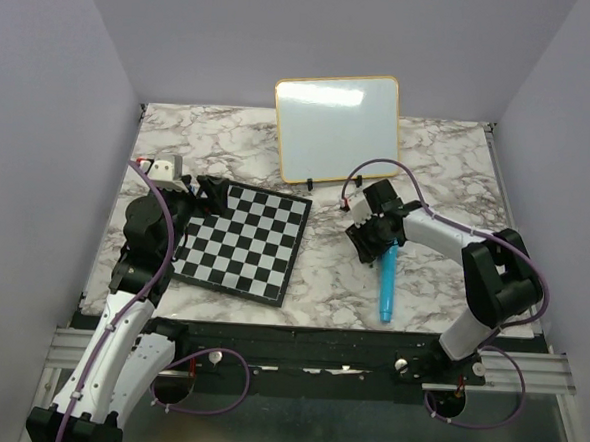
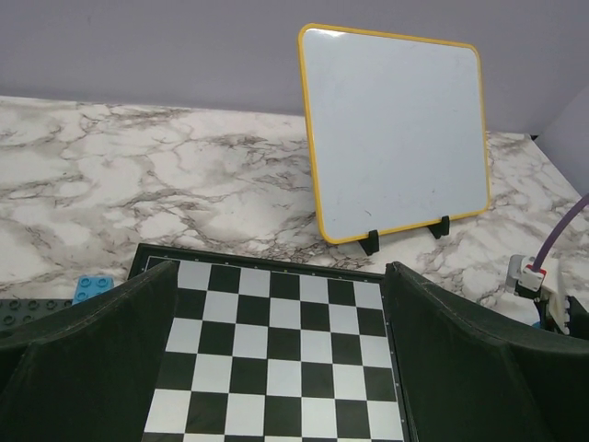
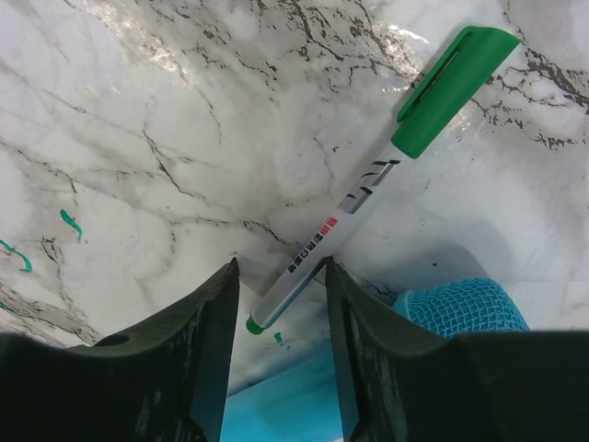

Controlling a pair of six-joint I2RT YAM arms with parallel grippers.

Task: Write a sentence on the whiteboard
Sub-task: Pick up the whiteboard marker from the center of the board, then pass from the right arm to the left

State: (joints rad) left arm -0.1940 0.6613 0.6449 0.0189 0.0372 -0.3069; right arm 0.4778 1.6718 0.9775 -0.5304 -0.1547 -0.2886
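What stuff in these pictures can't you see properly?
Green marker: top view, hidden under the right gripper; whether its fingers pinch it yet is unclear.
Blue brick: left wrist view, half covered by a finger of the left gripper.
Teal mesh thing: right wrist view, cut off behind a finger.

Lighting is bright, even and diffuse from overhead in all three views, with soft shadows, patchy glare on the marble table (image 3: 138, 55) at upper left, a faint sheen on the whiteboard (image 2: 396, 138), and dark, slightly blurred fingers (image 3: 184, 368) along the bottom edge.

Behind checkerboard (image 1: 242, 240) stands whiteboard (image 1: 337, 129); marker (image 3: 368, 189) seemingly lies rightward.
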